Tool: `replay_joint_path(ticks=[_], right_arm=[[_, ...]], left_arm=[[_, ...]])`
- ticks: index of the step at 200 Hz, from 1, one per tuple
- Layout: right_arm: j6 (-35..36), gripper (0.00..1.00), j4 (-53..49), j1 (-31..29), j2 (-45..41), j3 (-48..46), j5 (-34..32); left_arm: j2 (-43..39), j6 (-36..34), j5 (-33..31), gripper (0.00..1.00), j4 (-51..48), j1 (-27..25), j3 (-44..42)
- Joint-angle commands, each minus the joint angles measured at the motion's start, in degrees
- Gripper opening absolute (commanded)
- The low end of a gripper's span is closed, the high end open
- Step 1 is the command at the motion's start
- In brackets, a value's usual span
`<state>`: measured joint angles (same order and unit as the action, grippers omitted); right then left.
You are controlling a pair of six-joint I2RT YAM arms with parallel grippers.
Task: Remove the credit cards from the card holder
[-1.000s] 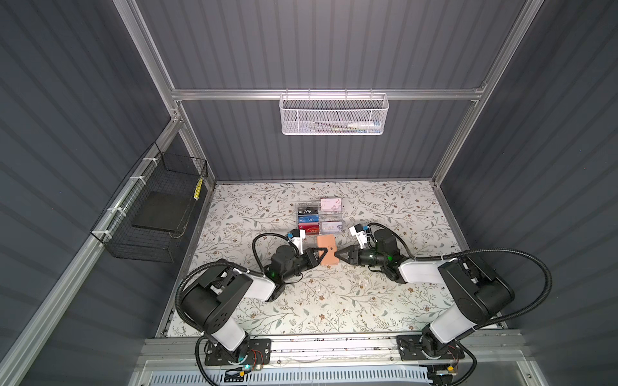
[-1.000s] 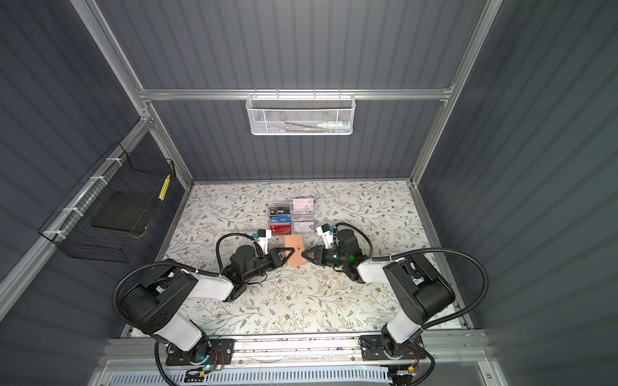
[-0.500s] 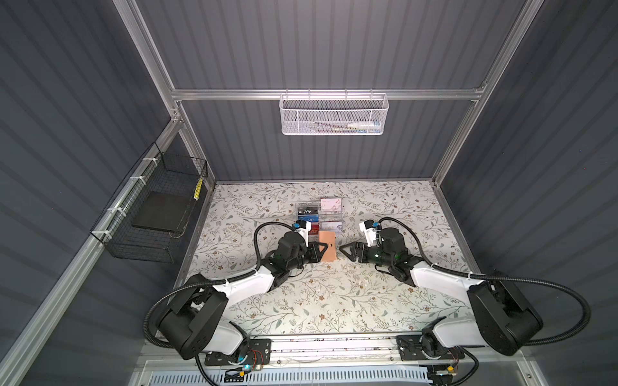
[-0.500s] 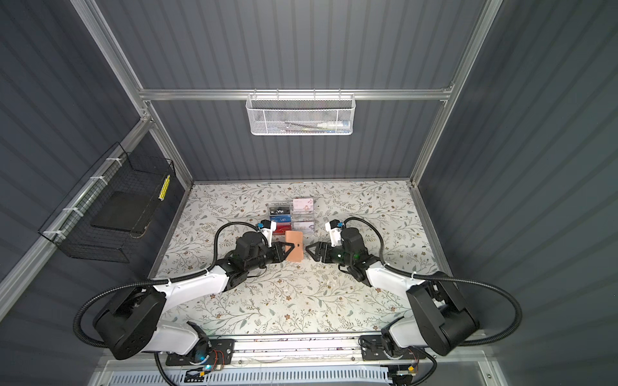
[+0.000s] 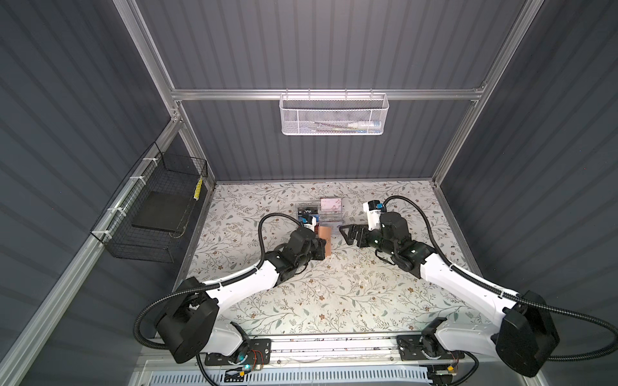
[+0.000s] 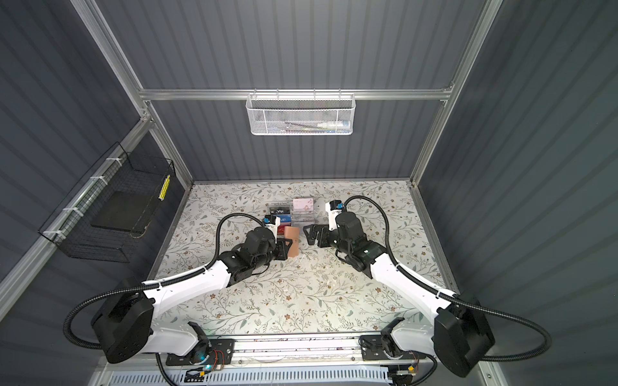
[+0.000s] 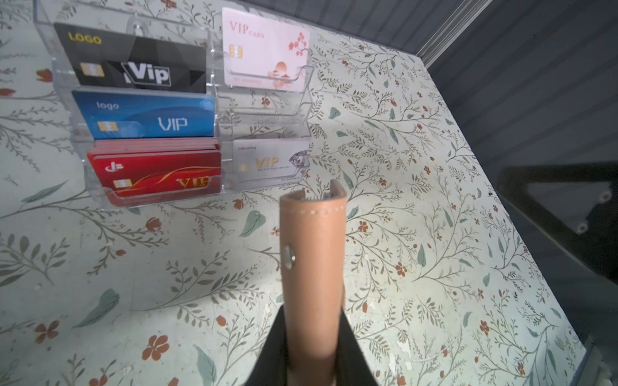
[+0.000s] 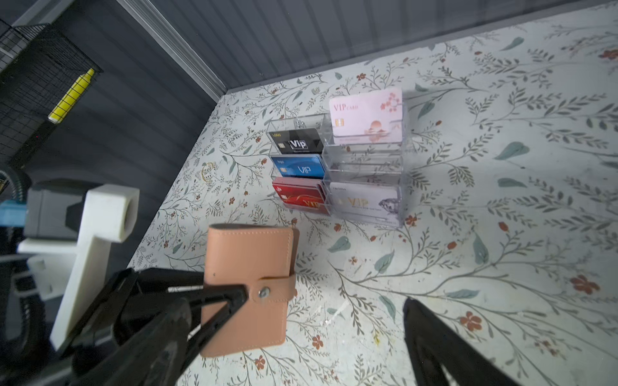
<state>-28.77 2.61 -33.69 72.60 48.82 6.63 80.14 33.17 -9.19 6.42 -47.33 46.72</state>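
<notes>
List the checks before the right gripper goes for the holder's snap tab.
1. Grip: left gripper shut on holder - ok.
2. Jaws: right gripper open - ok.
3. Gap between right gripper and holder - ok, apart in both top views.
4. Sight of snap tab from the right wrist - ok.
5. Opened holder - not ok; snap tab fastened.
6. Any cards inside holder - cannot tell; it is closed.
</notes>
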Motion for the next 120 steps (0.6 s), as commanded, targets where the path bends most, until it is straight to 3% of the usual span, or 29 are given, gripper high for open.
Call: replay_joint_path(ticks=[1, 50, 120], right_arm=[[1.0, 0.99, -0.2, -0.6, 2.5, -1.5, 0.5], [0.8, 0.92, 0.8, -0.5, 2.8, -3.8, 1.4], [-0.4, 0.79, 1.3, -0.6, 6.3, -3.0, 4.9]], left_arm=[[0.1, -1.4, -6.7, 0.0, 1.3, -2.8, 2.0], [1.3, 0.4, -13.3, 0.0, 3.6, -6.4, 1.1], [2.9, 2.0, -15.7, 0.0, 7.6, -8.5, 0.2]])
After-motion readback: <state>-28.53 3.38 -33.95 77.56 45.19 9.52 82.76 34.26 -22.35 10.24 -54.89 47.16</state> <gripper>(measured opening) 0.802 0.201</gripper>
